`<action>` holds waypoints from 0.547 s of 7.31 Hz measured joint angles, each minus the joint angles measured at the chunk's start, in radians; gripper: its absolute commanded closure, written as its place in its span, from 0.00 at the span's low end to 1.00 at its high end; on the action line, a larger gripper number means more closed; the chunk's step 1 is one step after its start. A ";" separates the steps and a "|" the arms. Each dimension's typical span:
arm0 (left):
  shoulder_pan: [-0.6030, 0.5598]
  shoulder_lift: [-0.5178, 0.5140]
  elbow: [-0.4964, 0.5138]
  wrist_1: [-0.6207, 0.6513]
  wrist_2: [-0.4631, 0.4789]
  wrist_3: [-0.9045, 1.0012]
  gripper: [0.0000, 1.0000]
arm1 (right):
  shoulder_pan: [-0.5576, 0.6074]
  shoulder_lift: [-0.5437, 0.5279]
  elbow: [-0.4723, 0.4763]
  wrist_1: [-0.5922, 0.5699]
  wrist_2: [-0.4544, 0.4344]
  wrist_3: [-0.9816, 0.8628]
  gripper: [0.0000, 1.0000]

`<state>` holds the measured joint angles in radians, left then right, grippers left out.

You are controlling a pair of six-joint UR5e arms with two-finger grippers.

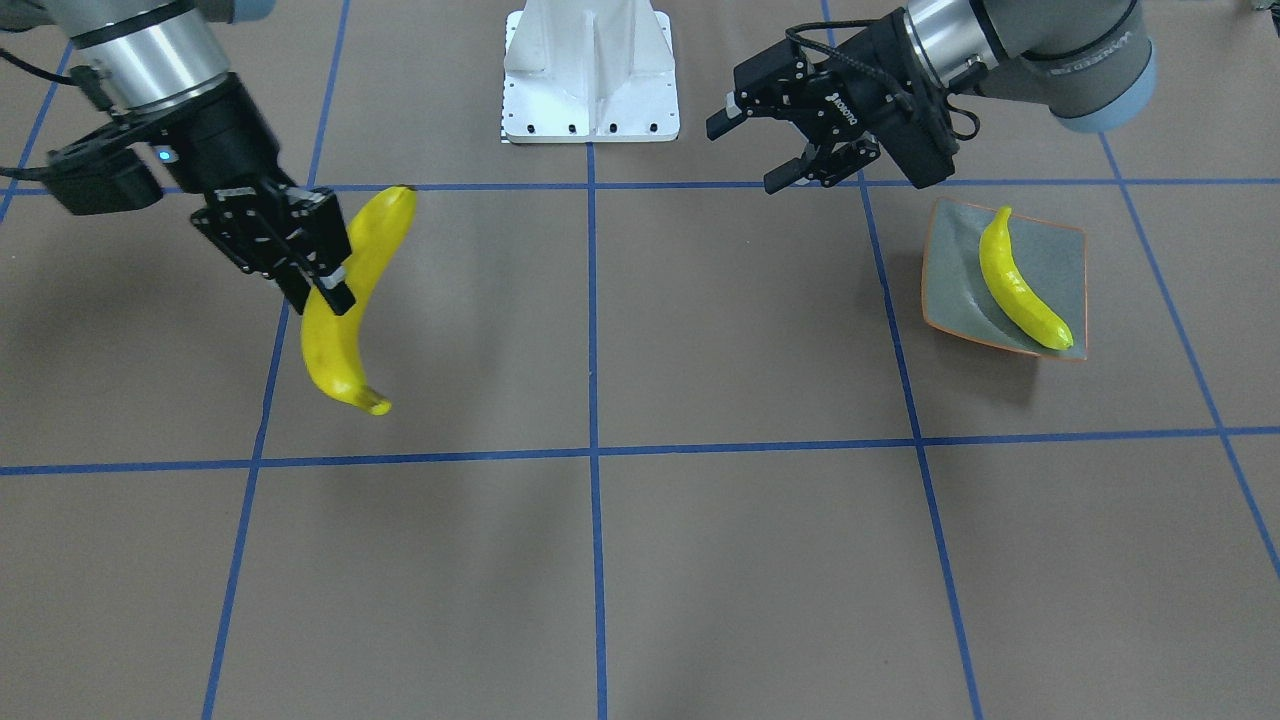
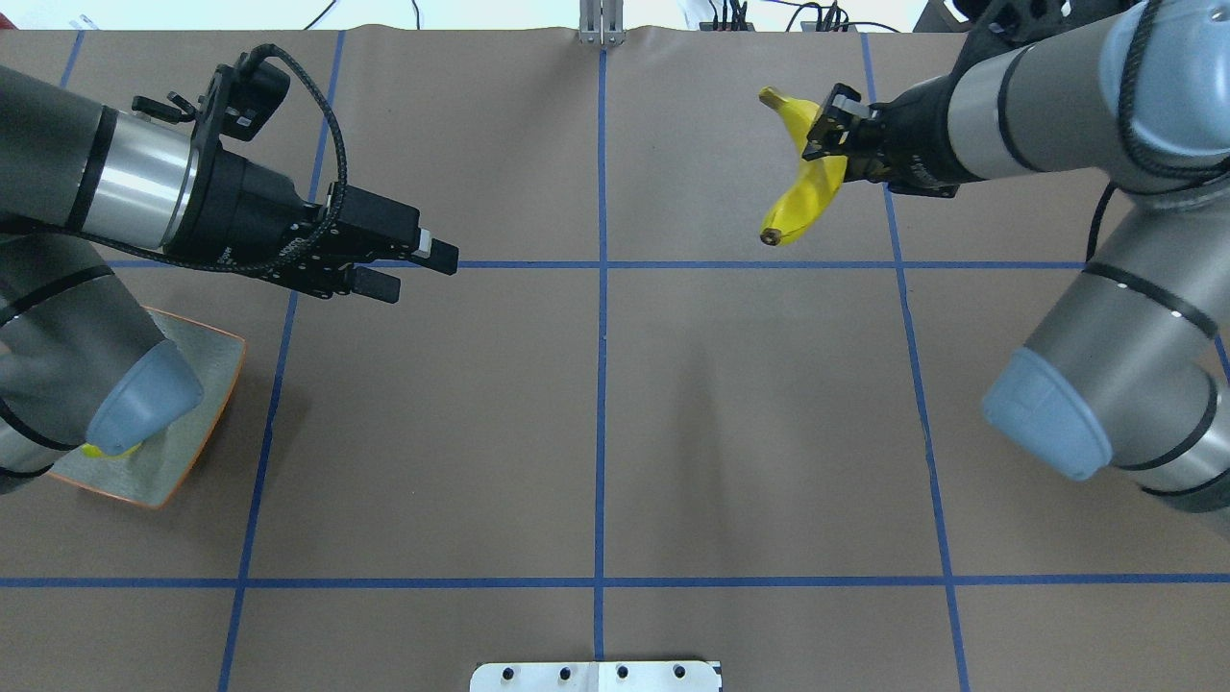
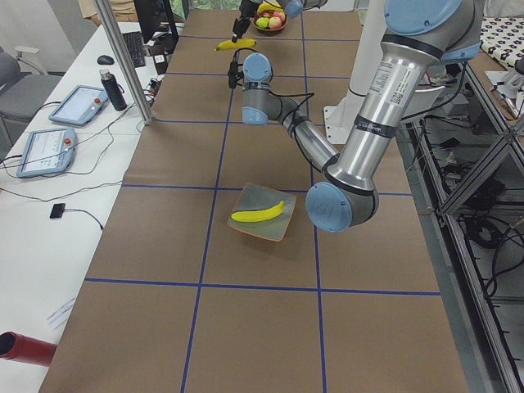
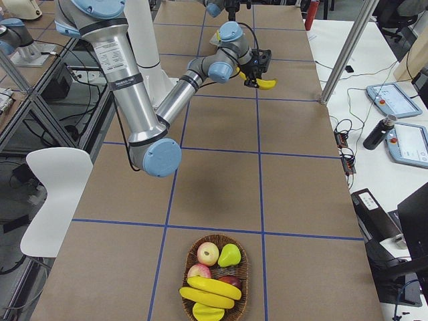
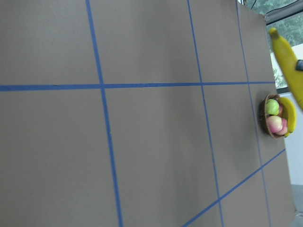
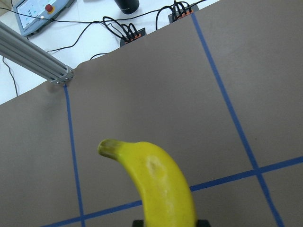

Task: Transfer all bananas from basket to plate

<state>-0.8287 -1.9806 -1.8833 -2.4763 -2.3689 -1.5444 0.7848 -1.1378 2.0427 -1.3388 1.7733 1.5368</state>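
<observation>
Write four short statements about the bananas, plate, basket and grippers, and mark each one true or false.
1. The right gripper holds a banana in the air. True.
2. The plate is empty. False: a second banana lies on it.
3. The left gripper is shut on a banana. False: it is open and empty.
4. The basket has bananas in it. True.
</observation>
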 measured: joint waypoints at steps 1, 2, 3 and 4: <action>0.022 -0.010 0.000 0.008 0.014 -0.025 0.00 | -0.090 0.049 0.000 -0.031 -0.126 0.058 1.00; 0.050 -0.019 0.001 0.018 0.036 -0.036 0.00 | -0.165 0.113 0.001 -0.099 -0.229 0.111 1.00; 0.078 -0.031 0.001 0.023 0.052 -0.043 0.00 | -0.226 0.176 0.000 -0.170 -0.308 0.160 1.00; 0.096 -0.046 0.001 0.025 0.058 -0.054 0.00 | -0.278 0.221 -0.001 -0.216 -0.375 0.195 1.00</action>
<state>-0.7330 -2.0267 -1.8821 -2.4508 -2.3107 -1.5983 0.5068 -0.9169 2.0413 -1.5553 1.3979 1.7320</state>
